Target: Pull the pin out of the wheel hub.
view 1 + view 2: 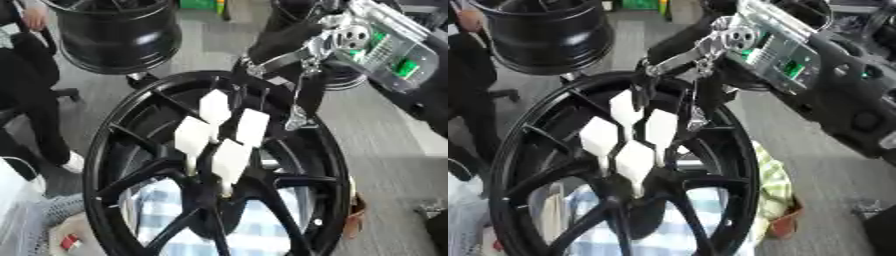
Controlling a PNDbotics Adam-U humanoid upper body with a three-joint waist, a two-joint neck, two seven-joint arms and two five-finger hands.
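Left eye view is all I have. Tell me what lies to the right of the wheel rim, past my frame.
Observer: The right eye view shows a green-and-white checked cloth bunched against the right rim of the wheel.
Operator: Now describe the right arm past the wrist.
Observer: Much more of the black forearm shows there. It runs off the right edge, behind the right hand that reaches down over the white pins.

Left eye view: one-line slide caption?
Right hand reaches down over a black wheel toward four white pins standing in its hub.
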